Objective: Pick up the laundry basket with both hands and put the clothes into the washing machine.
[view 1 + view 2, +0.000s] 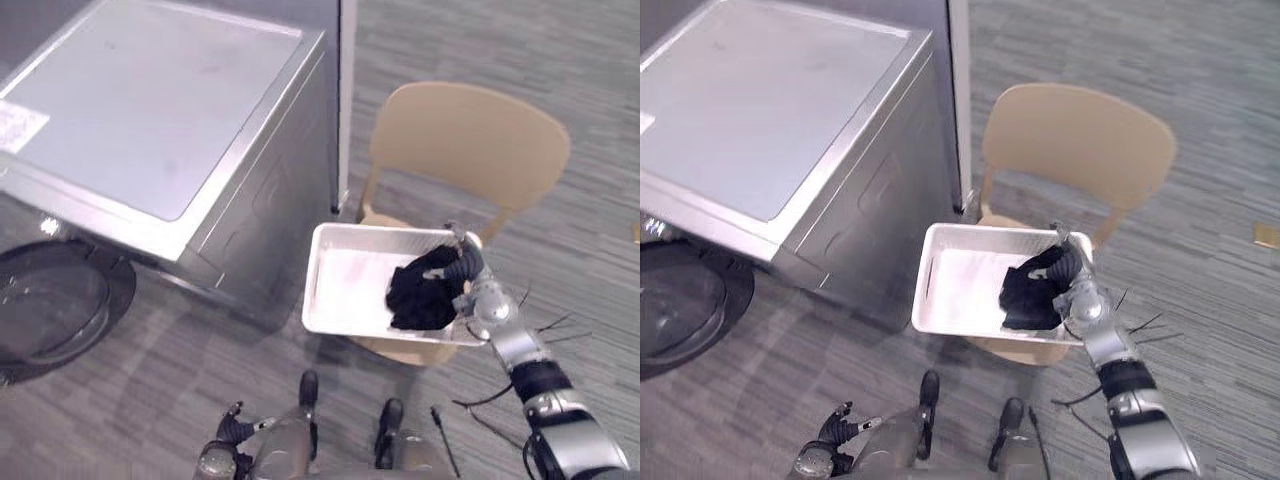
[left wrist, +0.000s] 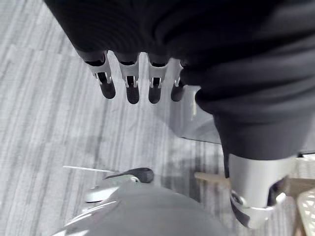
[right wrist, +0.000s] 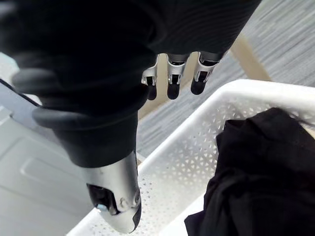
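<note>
A white laundry basket (image 1: 345,285) sits on the seat of a wooden chair (image 1: 470,140). A heap of black clothes (image 1: 422,292) lies in its right half. My right hand (image 1: 480,298) hovers at the basket's right rim beside the clothes. In the right wrist view its fingers (image 3: 170,76) are straight just past the basket's rim and hold nothing. My left hand (image 1: 220,455) hangs low at the bottom of the view, far from the basket. Its fingers (image 2: 130,81) are straight over the carpet.
A silver washing machine (image 1: 150,130) stands to the left of the chair. Its round door (image 1: 50,300) hangs open at the far left. Grey carpet lies between the machine and the chair. A wall edge (image 1: 345,100) stands behind them.
</note>
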`<state>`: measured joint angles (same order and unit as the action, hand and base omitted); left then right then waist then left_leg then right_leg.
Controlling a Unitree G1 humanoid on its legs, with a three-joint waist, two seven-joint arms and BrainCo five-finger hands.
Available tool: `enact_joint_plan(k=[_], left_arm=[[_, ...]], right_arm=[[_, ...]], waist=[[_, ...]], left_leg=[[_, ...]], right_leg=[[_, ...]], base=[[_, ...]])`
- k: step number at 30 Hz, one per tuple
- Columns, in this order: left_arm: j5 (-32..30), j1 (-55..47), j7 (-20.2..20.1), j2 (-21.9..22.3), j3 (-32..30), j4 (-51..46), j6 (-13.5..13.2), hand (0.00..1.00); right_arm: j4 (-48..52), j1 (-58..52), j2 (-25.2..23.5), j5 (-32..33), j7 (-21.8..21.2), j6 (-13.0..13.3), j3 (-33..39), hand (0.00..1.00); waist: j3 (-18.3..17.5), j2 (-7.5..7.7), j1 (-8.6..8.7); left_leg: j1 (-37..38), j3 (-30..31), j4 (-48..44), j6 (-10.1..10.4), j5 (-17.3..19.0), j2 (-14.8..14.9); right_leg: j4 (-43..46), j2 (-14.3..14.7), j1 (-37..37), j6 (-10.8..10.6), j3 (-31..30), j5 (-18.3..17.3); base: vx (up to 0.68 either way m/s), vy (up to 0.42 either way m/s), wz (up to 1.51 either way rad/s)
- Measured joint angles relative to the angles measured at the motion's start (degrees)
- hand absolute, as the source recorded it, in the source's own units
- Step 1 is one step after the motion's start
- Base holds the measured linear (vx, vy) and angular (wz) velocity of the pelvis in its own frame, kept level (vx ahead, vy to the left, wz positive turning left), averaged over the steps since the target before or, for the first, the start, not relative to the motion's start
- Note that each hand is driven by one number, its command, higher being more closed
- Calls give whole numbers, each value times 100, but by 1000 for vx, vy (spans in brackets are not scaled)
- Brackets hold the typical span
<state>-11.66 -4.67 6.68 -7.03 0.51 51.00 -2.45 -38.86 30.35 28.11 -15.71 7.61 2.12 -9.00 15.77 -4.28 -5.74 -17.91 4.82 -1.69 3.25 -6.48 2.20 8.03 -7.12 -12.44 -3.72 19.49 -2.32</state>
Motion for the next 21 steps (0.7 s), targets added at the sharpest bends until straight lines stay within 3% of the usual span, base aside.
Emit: enact_joint_plan(k=[3, 7, 11, 12, 16, 21], left_arm=[[84, 120, 104, -3, 13, -81, -34, 0], [270, 411, 183, -48, 22, -177, -65, 0], [547, 754, 259, -51, 64, -215, -68, 0], [600, 897, 290, -44, 69, -221, -69, 0], [707, 1271, 360, -7, 44, -316, -67, 0], [765, 1321, 364, 66, 0, -496, -74, 0]], right_arm=[[-571, 350, 24, 2, 0, -20, -212, 0], [-1104, 1003, 190, -5, 92, -77, -422, 0], [-1450, 1471, 297, -96, 287, -170, -536, 0], [-1507, 1569, 297, -176, 361, -245, -636, 100], [-1561, 1959, 261, -424, 489, -386, -912, 100], [-1354, 2064, 166, -162, 492, -491, -911, 100]], waist=[[275, -123, -144], [726, -217, -150], [770, -219, -142], [780, -210, -141], [830, -167, -127], [892, -66, -96]], left_leg=[[-178, 60, 106, -5, -149, 8], [-430, 55, 319, 14, -326, -42], [-803, -57, 605, 45, -511, -66], [-905, -134, 613, 58, -521, -68], [-1165, -376, 611, 29, -633, -36], [-1168, -496, 580, 20, -670, -21]], right_leg=[[205, -29, -285, 24, 41, -6], [833, -206, -905, 44, -17, -168], [1390, -384, -1647, 60, -57, -340], [1557, -442, -1814, 80, -56, -405], [1896, -533, -2202, 132, -48, -554], [2000, -564, -2249, 167, -55, -626]], base=[[-104, 2, 10], [-132, 7, 2], [-121, -42, 6], [-70, -49, 12], [-38, -50, 5], [38, -42, -2]])
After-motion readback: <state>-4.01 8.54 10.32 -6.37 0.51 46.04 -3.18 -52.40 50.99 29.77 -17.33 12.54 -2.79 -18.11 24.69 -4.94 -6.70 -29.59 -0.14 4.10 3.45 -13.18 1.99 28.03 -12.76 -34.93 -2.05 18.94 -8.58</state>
